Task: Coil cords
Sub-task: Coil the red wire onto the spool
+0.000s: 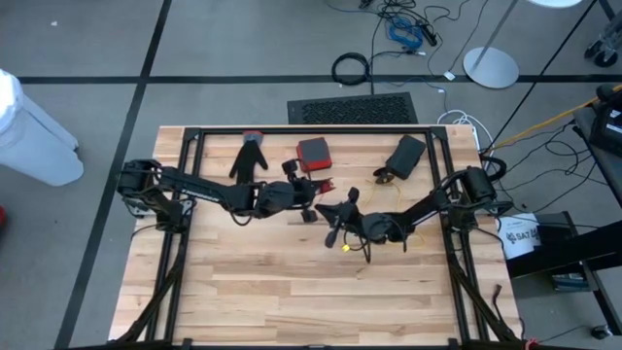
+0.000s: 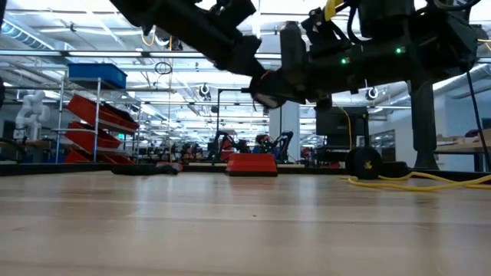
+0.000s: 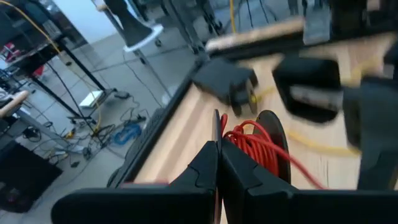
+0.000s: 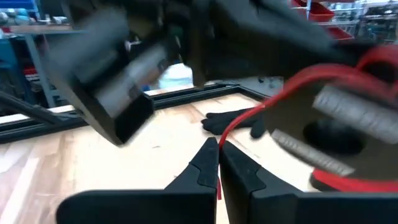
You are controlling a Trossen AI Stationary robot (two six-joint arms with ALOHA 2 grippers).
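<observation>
Left gripper (image 1: 309,201): mid-worktop, jaws pressed together on the thin rim of a black spool of red cord (image 3: 264,149).
Red cord: runs lengthwise from the spool toward the right arm.
Right gripper (image 1: 333,231): just beside the left, jaws together on the red cord.
Yellow cable (image 2: 418,181): one, lying along the wooden worktop (image 1: 292,282) at the right edge.

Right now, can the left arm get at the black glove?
Probably not yet: the left tool is shut on the rim of the red cord's spool. The black glove lies uncovered beside that arm.
</observation>
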